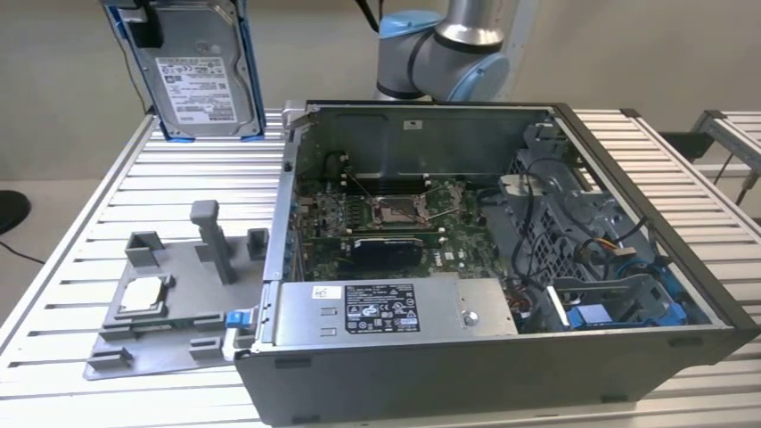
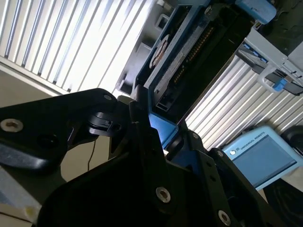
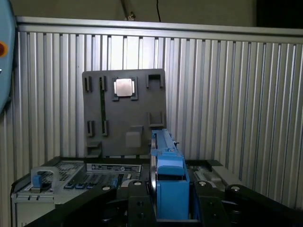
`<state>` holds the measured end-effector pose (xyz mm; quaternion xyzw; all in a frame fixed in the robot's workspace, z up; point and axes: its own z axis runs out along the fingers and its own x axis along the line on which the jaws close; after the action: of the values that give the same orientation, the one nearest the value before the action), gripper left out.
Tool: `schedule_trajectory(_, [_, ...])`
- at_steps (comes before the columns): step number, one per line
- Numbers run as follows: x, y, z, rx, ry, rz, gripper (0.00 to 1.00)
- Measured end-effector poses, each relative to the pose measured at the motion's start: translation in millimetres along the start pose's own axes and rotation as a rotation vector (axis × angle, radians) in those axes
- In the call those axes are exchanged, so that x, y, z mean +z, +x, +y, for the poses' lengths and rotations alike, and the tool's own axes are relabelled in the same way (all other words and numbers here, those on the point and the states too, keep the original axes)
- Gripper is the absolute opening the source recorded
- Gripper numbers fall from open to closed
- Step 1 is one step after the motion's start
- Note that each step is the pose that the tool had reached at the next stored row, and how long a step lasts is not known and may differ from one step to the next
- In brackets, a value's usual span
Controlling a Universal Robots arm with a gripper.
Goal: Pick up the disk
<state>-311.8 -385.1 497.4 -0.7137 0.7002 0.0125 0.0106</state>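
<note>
— Disk (image 1: 196,71): where is it now?
— Clamped between the fingers (image 3: 138,203); in the first wrist view it sits edge-on, and they close narrowly on its blue bracket (image 3: 170,182) from either side; in the exterior view it hangs upright in the air, label facing out.
— So the pick-up is done?
— I'd judge so; the grasp is made and the disk is well above the table (image 1: 71,267); nothing of the lift seems left, as far as the pictures show.
— What lies under the fingers?
— Well below them, the slatted table top beside the open computer case (image 1: 476,374); inside are a motherboard (image 1: 380,209), a power supply (image 1: 393,308) along one wall, and a drive cage (image 1: 618,303) with blue fittings; whether a bay there stands vacant I cannot tell.
— Any other holder?
— Just beside the case, also far below the fingers, a grey fixture tray (image 1: 178,343) lies on the table; one of its pockets holds a small square chip (image 1: 143,294).
</note>
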Motion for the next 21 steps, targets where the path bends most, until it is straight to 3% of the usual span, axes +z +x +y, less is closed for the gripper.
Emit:
schedule_trajectory(8, [-0.1, 0.5, -21.7, 0.0, 0.0, 0.0, 0.0])
schedule_trajectory(21, [-0.2, 3.0, -69.6, 0.0, -0.001, -0.0001, 0.0])
